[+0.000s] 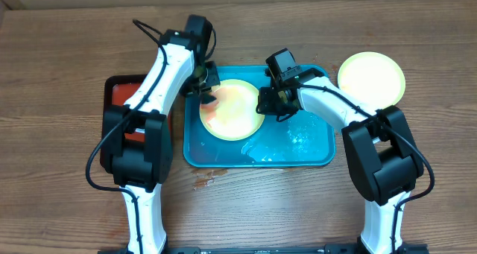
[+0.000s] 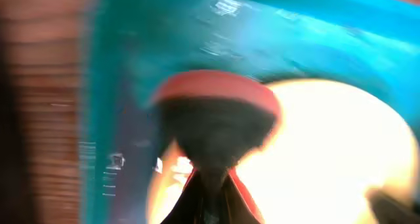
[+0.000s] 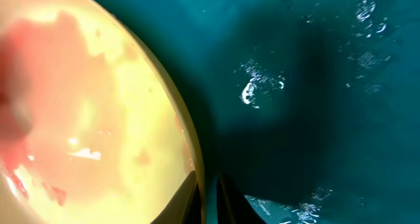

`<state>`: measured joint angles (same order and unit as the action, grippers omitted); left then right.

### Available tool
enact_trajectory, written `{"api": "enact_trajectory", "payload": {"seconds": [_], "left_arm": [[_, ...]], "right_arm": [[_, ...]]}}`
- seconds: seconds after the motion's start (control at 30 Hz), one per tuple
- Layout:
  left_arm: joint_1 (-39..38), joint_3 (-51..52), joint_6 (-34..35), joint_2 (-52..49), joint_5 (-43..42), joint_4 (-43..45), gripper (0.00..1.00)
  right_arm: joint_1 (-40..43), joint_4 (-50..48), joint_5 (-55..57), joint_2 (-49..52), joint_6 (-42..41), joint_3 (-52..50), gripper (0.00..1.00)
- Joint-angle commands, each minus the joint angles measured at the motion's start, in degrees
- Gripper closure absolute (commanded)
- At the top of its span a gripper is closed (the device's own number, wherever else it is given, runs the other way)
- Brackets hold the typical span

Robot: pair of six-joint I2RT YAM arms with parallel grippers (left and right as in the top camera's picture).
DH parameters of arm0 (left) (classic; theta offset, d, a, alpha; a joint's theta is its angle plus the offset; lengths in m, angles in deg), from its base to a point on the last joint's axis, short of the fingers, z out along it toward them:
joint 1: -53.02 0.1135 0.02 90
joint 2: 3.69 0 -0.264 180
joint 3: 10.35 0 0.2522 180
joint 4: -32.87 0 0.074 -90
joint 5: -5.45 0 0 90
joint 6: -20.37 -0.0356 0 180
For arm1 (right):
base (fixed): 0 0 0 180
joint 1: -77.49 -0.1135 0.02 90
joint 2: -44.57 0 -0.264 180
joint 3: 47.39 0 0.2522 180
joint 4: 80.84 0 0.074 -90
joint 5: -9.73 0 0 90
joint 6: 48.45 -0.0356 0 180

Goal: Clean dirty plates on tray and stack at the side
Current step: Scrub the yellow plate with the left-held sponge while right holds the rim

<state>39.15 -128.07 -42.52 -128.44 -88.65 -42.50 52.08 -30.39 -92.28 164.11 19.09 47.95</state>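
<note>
Closest to the lens on the right wrist feed is my right gripper (image 3: 209, 201). Its two dark fingers sit at the bottom edge of the frame, drawn nearly together and pinching the rim of the plate (image 3: 85, 106). That plate fills the left half of the view, pale yellow-green with pink-red smears across it. To the right I see the turquoise floor of the tray (image 3: 308, 152), with shiny wet spots (image 3: 259, 86) in the upper middle.

On the left wrist feed everything is blurred. My left gripper (image 2: 210, 201) sits at bottom centre, fingers pressed together on a scrubber (image 2: 220, 112), dark with a red top edge. The scrubber hangs over the plate's left edge. The tray wall runs behind it across the top of the frame, and the wooden counter (image 2: 39, 119) runs down the left side. I cannot tell from this feed whether the scrubber touches the plate.

From overhead, the plate lies in the left half of the tray, at frame centre. The left gripper comes in from the upper left over the plate's upper-left rim, and the right gripper holds its right rim. Orange smearing shows on the plate's left part. A second plate (image 1: 371, 77) sits on the counter at upper right, just beside the tray's corner; I cannot tell whether they touch. A red tray (image 1: 119, 90) lies at the left, partly covered by my left arm (image 1: 153, 86).
</note>
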Motion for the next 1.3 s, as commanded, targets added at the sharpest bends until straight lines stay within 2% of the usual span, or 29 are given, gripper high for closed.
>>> {"api": "enact_trajectory", "payload": {"seconds": [0.0,0.17,0.33,0.43,0.63,0.77,0.93,1.13,1.27], "left_arm": [[-2.80,0.22,-4.00,-0.72,-13.05,-0.85,0.96],[-7.54,3.43,-3.98,-0.74,-13.11,-1.55,0.96],[-9.20,7.13,0.98,-0.74,-4.79,-1.29,0.96],[-8.70,9.01,1.62,-0.74,-2.29,-0.15,0.96],[-8.22,12.31,3.89,-0.74,16.35,2.27,0.96],[-7.98,11.39,4.02,-0.70,21.92,-0.15,0.96],[-6.86,4.39,6.56,-0.70,27.69,-6.75,0.96],[-5.20,-5.75,6.51,-0.70,27.34,-12.02,0.96],[-4.44,-8.92,3.85,-0.70,17.75,-11.74,0.96]], "right_arm": [[0.42,-0.28,1.03,0.09,-0.09,-0.24,0.89],[0.42,-0.44,1.03,0.09,-0.09,-0.24,0.89],[0.42,-0.33,1.03,0.09,-0.09,-0.24,0.89],[0.42,-0.20,1.03,0.09,-0.09,-0.24,0.89],[0.42,-0.20,1.03,0.09,-0.07,-0.24,0.89],[0.42,-0.02,1.03,0.09,-0.07,-0.24,0.90],[0.42,-0.04,1.05,0.09,-0.07,-0.24,0.90],[0.42,0.04,1.88,0.09,-0.09,-0.24,0.90],[0.42,0.02,1.90,0.09,-0.09,-0.24,0.90]]}}
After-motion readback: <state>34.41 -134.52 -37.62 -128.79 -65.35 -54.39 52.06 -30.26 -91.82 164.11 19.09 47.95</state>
